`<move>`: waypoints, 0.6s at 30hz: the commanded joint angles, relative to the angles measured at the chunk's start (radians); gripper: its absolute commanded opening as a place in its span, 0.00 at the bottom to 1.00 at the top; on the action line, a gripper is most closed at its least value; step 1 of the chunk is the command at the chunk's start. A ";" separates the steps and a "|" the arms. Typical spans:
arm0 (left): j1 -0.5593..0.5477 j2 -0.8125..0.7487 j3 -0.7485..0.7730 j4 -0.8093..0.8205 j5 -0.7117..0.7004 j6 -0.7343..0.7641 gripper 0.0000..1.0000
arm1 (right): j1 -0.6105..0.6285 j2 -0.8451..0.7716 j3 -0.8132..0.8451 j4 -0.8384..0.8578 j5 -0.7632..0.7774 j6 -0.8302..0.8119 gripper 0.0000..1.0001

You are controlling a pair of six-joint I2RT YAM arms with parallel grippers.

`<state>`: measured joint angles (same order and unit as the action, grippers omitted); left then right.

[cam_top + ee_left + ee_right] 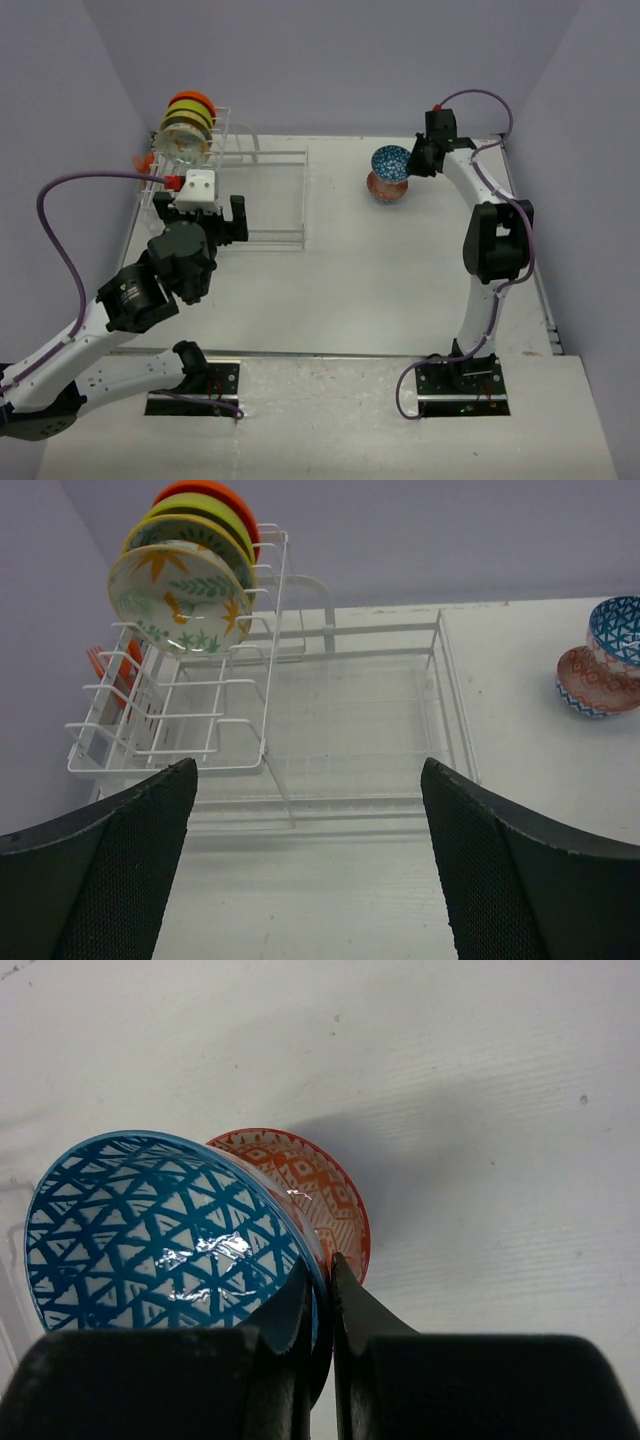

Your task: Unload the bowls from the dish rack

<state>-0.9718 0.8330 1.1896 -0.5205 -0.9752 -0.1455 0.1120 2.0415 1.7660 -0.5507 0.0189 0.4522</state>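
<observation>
"What's closest?"

"The right gripper (320, 1270), its black fingers pinched on the rim of the blue triangle-patterned ceramic bowl (160, 1230). That bowl tilts over a red-orange patterned bowl (320, 1185) on the white table (400, 290)."

"And the left gripper (308, 770)?"

"Spread wide, holding nothing, facing the whitish wire dish rack (380, 628) at the table's far left. A cream floral bowl (180, 595), a yellow-green bowl (188, 117) and an orange bowl (191, 98) stand on edge in its taller end."

Left gripper (305, 880) is hanging open before the dish rack (455, 712).
Colourful bowls (180, 595) are standing on edge in its taller section; on the right, a blue bowl (618, 628) is held tilted over a red bowl (595, 680).
</observation>
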 commanded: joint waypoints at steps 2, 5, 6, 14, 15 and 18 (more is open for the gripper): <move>-0.004 -0.066 -0.039 0.068 -0.037 0.017 0.94 | 0.000 0.022 0.075 0.029 -0.040 0.006 0.03; -0.002 -0.071 -0.038 0.068 -0.036 0.018 0.99 | 0.000 0.029 0.070 0.029 -0.040 -0.007 0.06; -0.002 -0.074 -0.036 0.066 -0.034 0.012 1.00 | 0.000 0.029 0.067 0.028 -0.040 -0.009 0.06; 0.054 -0.110 -0.058 0.099 0.010 -0.031 1.00 | -0.002 0.051 0.049 0.023 -0.076 -0.021 0.11; 0.067 -0.110 -0.061 0.100 0.039 -0.034 1.00 | -0.002 0.051 0.047 0.021 -0.083 -0.023 0.12; 0.113 -0.100 -0.068 0.103 0.092 -0.040 1.00 | -0.002 0.052 0.044 0.024 -0.111 -0.027 0.14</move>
<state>-0.8925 0.7250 1.1355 -0.4637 -0.9356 -0.1520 0.1120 2.0903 1.7885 -0.5610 -0.0402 0.4332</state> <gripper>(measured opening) 0.997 0.136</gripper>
